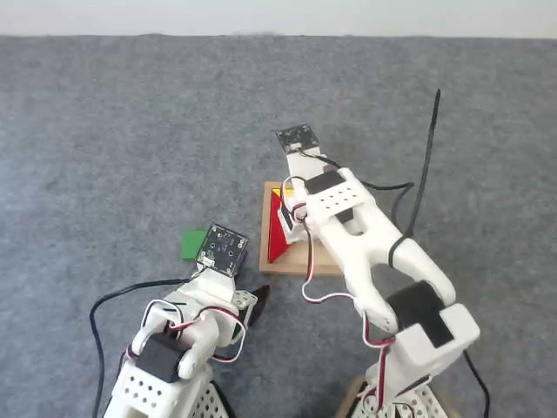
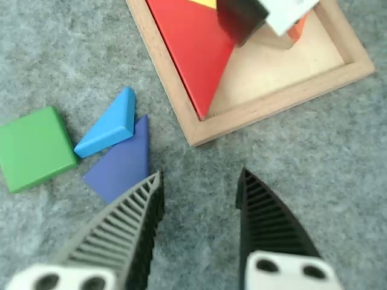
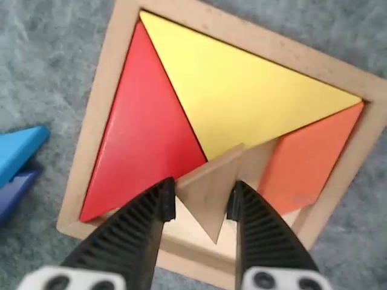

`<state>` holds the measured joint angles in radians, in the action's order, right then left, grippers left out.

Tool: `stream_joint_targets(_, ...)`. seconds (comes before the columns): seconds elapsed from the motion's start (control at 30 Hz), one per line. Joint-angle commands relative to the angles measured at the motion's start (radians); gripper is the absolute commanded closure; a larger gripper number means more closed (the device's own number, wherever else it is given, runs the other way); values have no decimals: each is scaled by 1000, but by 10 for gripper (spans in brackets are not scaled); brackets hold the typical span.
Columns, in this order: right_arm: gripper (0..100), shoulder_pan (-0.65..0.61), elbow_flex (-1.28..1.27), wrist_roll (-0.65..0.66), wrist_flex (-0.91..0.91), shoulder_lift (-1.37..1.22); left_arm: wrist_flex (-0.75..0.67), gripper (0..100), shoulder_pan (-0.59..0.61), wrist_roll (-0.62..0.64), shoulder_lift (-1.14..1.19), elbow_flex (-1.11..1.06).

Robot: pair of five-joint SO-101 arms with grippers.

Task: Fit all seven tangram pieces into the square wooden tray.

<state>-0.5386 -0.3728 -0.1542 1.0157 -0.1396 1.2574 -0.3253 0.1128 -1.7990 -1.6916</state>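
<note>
Fuzzy gray carpet [image 1: 130, 131] lies under everything. One square wooden tray [image 3: 100, 115] holds three smooth pieces: a red triangle [image 3: 148, 133], a yellow triangle [image 3: 242, 103] and an orange parallelogram [image 3: 308, 160]. The right gripper [image 3: 202, 187] pinches one bare wooden triangle [image 3: 211, 181] over the tray. The left gripper [image 2: 200, 174] hangs just beside the tray, fingers apart. Near the tray lie one green square [image 2: 33, 148], one blue triangle [image 2: 109, 124] and one purple slanted piece [image 2: 124, 163].

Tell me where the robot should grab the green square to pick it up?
Come straight down from above, since the green square lies flat on the carpet. Pinch two opposite straight edges, choosing the pair that does not face the light blue triangle, whose tip sits close against one side. The open left gripper is probably the handier one for this.
</note>
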Motion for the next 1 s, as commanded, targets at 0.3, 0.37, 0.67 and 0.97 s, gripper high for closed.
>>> stream_joint_targets(0.3, 880, 47, 83, -3, -5, -8, 6, 804, -5, -3, -18, 8)
stream_joint_targets(0.37, 880, 45, 81, -3, -5, -12, 6, 804, -5, -3, -18, 8)
stream_joint_targets(0.67, 770, 42, 80, 17, -4, -13, 6, 804, -5, -3, -18, 8)
stream_joint_targets(0.97, 750, 47, 83, 23, -4, -2, 6, 804, -5, -3, -18, 8)
